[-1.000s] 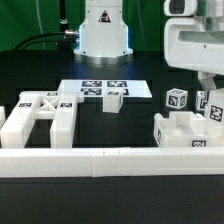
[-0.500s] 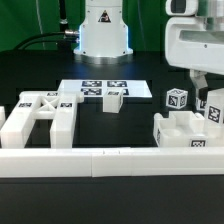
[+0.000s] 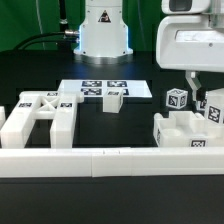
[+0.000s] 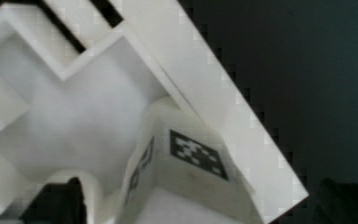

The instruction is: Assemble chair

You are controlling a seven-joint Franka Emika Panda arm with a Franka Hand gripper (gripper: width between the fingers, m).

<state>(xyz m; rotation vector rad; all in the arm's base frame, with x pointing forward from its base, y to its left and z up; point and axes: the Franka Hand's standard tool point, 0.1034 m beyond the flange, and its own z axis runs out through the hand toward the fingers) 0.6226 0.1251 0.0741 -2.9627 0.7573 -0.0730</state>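
Chair pieces (image 3: pixel 38 118) are spread on the surface (image 3: pixel 130 125); the half-built piece (image 3: pixel 185 132) is set against the rail (image 3: pixel 100 160), probably for bracing. The jaws are seen wide open above it, with nothing gripped.

The chair is lying in loose white parts: a cross-braced frame (image 3: pixel 38 115) is sitting at the exterior view's left, a small tagged block (image 3: pixel 114 98) mid-table, and a tagged post is standing on a stepped slab (image 3: pixel 182 131) at the right, with small tagged cubes behind.

The exterior view looks low across the tabletop (image 3: pixel 140 75) toward the arm's base (image 3: pixel 103 30). The wrist view is pressed close to the chair (image 4: pixel 158 120) parts at the exterior view's right.
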